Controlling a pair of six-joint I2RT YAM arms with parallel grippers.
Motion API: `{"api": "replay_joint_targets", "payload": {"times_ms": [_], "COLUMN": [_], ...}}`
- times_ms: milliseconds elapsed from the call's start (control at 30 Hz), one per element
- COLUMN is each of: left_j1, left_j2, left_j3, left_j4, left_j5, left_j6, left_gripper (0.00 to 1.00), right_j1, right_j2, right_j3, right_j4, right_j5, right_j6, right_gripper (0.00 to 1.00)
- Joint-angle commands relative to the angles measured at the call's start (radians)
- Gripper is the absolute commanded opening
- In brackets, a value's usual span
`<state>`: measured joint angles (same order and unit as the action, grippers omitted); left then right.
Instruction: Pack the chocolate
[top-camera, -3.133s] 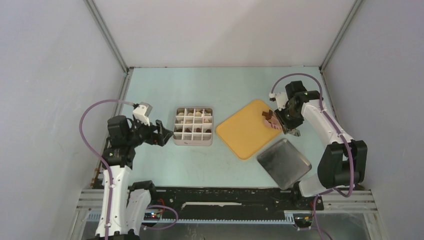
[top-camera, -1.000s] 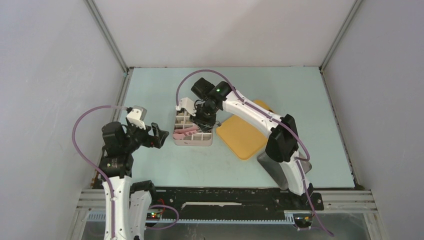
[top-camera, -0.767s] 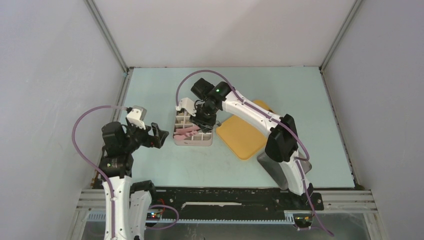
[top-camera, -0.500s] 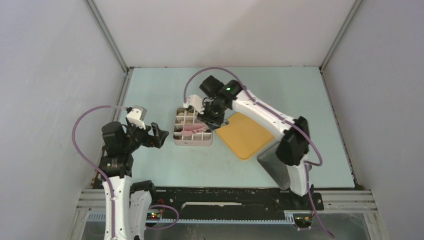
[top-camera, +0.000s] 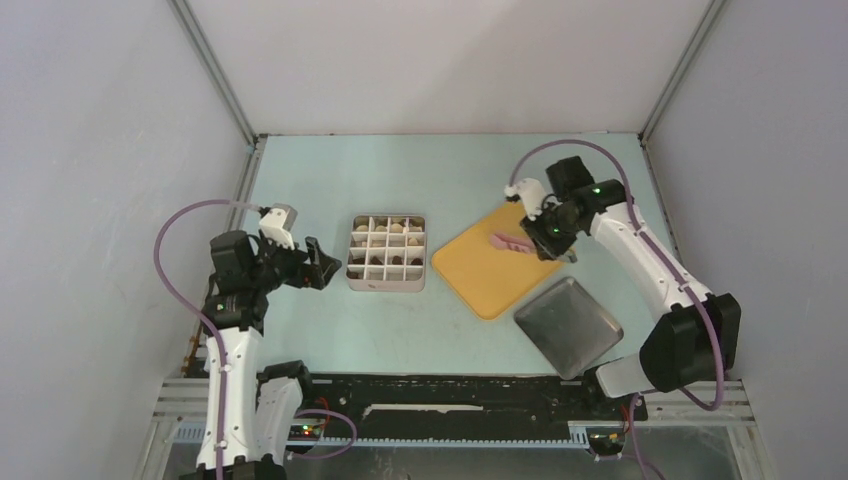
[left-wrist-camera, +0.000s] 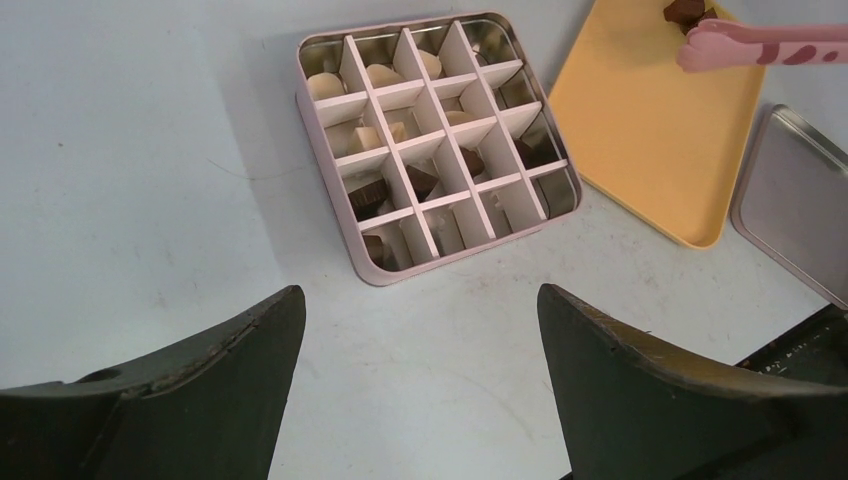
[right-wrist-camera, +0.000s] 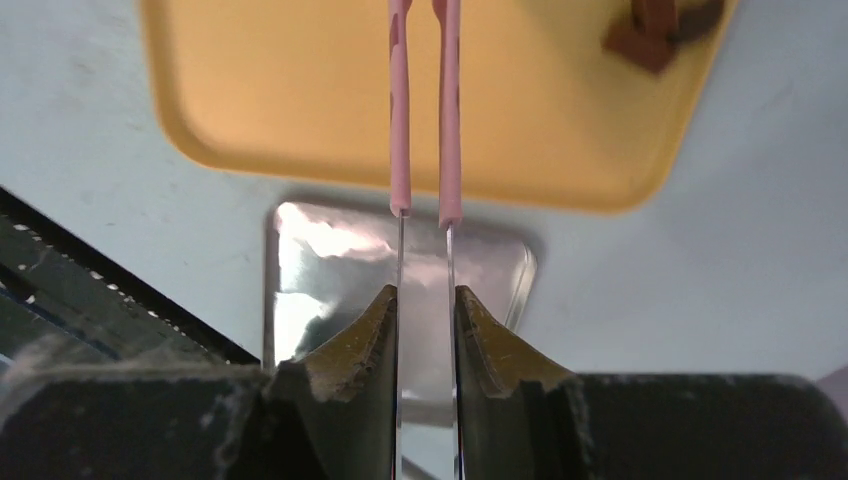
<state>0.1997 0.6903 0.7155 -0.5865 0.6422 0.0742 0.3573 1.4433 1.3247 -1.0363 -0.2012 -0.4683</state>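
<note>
- Swung back from the divided box (top-camera: 385, 286), the right hand (right-wrist-camera: 425, 292) now hovers over the yellow tray (top-camera: 480, 270).
- Left hand (left-wrist-camera: 418, 300): fingers wide apart, empty, just beside the box.
- Chocolate (left-wrist-camera: 366, 192) fills several box cells; seemingly two dark pieces (right-wrist-camera: 650, 30) sit on the tray's corner.
- Right hand is clamped on pink tongs (right-wrist-camera: 424, 110).

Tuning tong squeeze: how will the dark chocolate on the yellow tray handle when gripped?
Probably light: the chocolate is small beside the tongs. Looks blocky, so unlikely to roll. May skid on the smooth tray if nudged.
</note>
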Motion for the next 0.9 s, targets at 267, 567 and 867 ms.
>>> {"api": "replay_joint_targets", "payload": {"times_ms": [267, 567, 867], "left_j1": [0.003, 0.003, 0.003], "left_j2": [0.018, 0.017, 0.012], "left_j3": [-0.005, -0.005, -0.007], "left_j4": [0.032, 0.03, 0.032], "left_j5": [0.028, 0.025, 0.028], "left_j6": [-0.022, -0.019, -0.015], "left_gripper": [0.89, 0.89, 0.89], "right_j1": [-0.231, -0.251, -0.257], "right_j2": [-0.055, -0.009, 0.054], "right_j3": [-0.088, -0.088, -0.088], "right_j4": [0.083, 0.12, 0.142], "right_j5": [0.055, 0.123, 0.146], "right_j6": [0.067, 0.084, 0.084], "right_gripper": [0.26, 0.32, 0.33]}}
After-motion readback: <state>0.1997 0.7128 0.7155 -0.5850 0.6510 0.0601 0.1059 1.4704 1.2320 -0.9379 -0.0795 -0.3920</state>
